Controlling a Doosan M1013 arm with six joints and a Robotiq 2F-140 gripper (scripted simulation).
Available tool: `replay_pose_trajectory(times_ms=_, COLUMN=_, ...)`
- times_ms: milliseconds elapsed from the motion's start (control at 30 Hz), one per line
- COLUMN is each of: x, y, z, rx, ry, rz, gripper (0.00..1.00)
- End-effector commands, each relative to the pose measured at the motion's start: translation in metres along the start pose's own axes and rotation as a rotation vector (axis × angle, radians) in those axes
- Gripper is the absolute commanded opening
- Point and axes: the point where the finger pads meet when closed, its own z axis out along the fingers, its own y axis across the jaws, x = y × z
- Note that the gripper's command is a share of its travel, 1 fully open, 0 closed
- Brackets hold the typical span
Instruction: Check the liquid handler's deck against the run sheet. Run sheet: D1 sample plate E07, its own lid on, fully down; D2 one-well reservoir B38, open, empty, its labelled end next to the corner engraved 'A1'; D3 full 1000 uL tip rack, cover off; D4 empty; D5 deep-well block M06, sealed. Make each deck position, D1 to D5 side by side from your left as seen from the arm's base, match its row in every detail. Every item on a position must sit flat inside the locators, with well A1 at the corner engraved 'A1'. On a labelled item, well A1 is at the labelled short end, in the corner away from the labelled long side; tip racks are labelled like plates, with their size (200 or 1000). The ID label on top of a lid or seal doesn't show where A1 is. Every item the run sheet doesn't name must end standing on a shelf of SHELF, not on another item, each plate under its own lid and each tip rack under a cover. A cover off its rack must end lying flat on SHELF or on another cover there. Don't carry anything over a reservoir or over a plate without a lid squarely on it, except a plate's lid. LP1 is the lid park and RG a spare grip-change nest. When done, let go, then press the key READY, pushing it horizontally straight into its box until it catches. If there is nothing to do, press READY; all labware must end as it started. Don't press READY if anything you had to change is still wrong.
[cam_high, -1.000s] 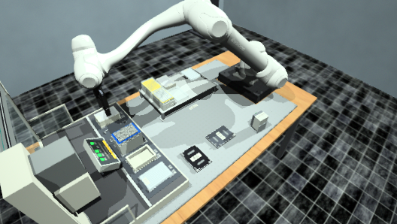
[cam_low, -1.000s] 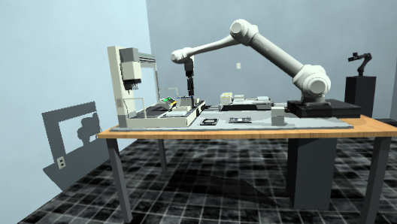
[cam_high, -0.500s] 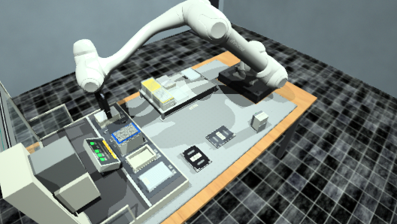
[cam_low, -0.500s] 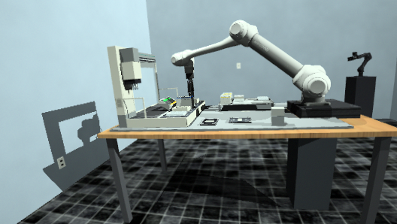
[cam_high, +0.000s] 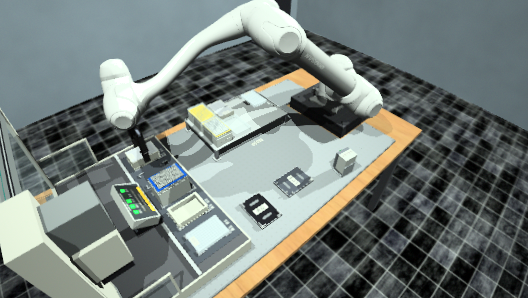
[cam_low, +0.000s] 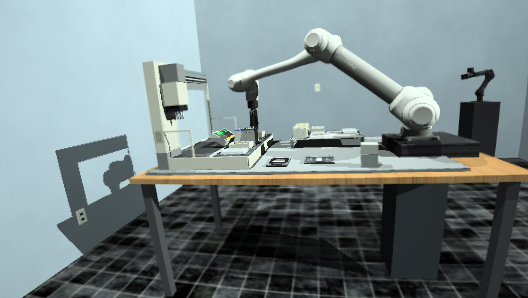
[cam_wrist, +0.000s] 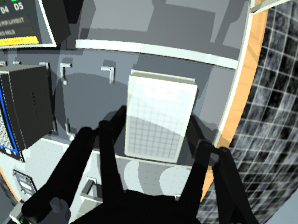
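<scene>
My gripper (cam_high: 145, 156) (cam_low: 255, 134) (cam_wrist: 156, 118) is open. It hangs low over the far end of the liquid handler's deck (cam_high: 239, 244), and its two fingers straddle a white block with a fine grid top (cam_high: 133, 157) (cam_wrist: 161, 106) without clearly touching it. Beside that block stands a dark tip rack with a blue rim (cam_high: 168, 179) (cam_wrist: 25, 112), its tips showing. Nearer the camera come an open cream reservoir (cam_high: 187, 209) and a pale lidded plate (cam_high: 207, 235).
A control panel with green lights (cam_high: 134, 204) (cam_wrist: 20, 3) lies beside the deck row. SHELF (cam_high: 252, 131) stands mid-table with a yellow-topped rack (cam_high: 206, 116) and other labware. Two black nests (cam_high: 260, 210) (cam_high: 294, 182) and a small grey key box (cam_high: 345, 160) lie on the mat.
</scene>
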Motion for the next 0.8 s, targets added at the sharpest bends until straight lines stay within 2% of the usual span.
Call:
replay_pose_trajectory(times_ms=0, x=0.001, y=0.000, z=-0.001, rx=0.000, ry=0.002, rz=0.000, gripper=0.66)
replay_pose_trajectory(times_ms=267, x=0.001, y=0.000, z=0.012, rx=0.000, ry=0.002, rz=0.000, gripper=0.66)
replay_pose_trajectory(times_ms=633, x=0.001, y=0.000, z=0.012, rx=0.000, ry=0.002, rz=0.000, gripper=0.66)
replay_pose_trajectory(times_ms=667, x=0.001, y=0.000, z=0.012, rx=0.000, ry=0.002, rz=0.000, gripper=0.10)
replay_pose_trajectory(times_ms=767, x=0.001, y=0.000, z=0.012, rx=0.000, ry=0.002, rz=0.000, gripper=0.10)
